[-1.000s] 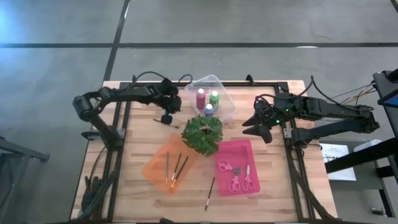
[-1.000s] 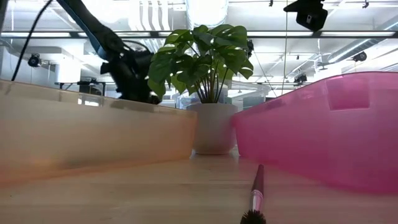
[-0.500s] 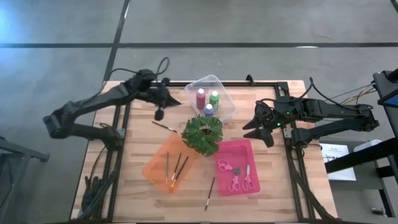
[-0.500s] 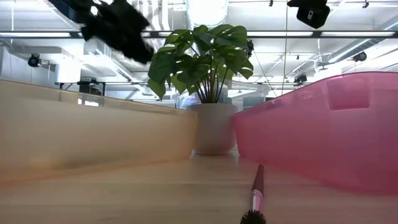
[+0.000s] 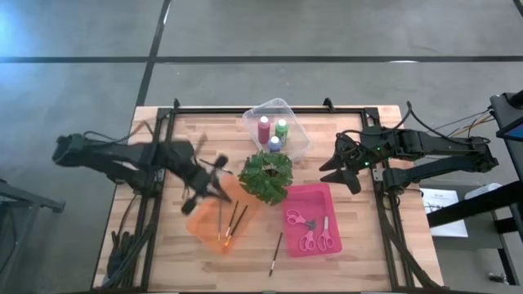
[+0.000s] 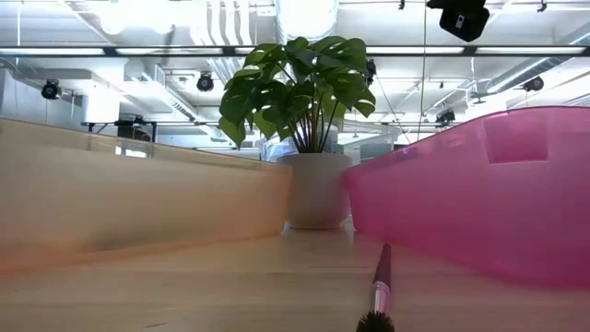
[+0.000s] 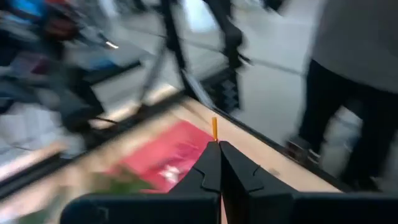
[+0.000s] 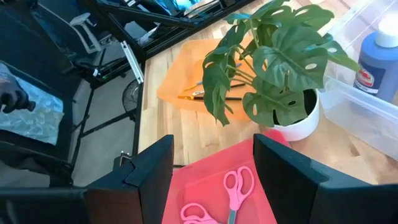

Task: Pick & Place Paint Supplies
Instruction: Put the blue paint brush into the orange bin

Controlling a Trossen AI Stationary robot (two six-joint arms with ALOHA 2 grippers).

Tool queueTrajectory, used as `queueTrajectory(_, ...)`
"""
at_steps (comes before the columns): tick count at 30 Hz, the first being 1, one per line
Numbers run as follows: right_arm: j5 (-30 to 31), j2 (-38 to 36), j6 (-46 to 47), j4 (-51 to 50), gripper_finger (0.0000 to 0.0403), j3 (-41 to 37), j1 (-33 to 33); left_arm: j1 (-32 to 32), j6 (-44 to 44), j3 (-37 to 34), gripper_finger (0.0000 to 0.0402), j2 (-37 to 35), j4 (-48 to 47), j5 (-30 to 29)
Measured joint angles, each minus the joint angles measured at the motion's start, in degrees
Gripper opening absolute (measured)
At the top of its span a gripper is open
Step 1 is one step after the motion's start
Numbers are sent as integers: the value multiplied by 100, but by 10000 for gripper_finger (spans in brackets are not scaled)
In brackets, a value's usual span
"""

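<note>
Left gripper [image 5: 214,175] is pinched on a paintbrush [image 7: 214,129] — only its orange tip shows past the closed fingers — and sits above the far edge of the orange tray [image 5: 206,219], just beside the plant [image 5: 265,174]. Risks as I read it: such a thin pinch could let the brush twist or slip, or a release off-centre lands it on the table [image 5: 180,245] rather than with the brushes in the tray [image 5: 230,219]; leaves crowd that side. Right gripper [image 5: 341,167] waits with fingers apart near the pink tray [image 5: 325,196] holding scissors [image 5: 309,238]. Two brushes on the table [image 5: 276,253] are unsorted; bottles [image 5: 272,131] sit in the clear tray [image 5: 299,122]. A person [image 7: 354,74] stands beyond the table.
</note>
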Motion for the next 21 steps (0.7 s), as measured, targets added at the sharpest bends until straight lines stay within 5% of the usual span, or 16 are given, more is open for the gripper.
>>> queueTrajectory(8,101,45,-1,-40,212,-47,-1,-1360,711,249,0,981,-440,-1075)
queueTrajectory(21,185,107,308,-3,212,-149,12,-1537,3371,492,0,2011,-2221,-1332)
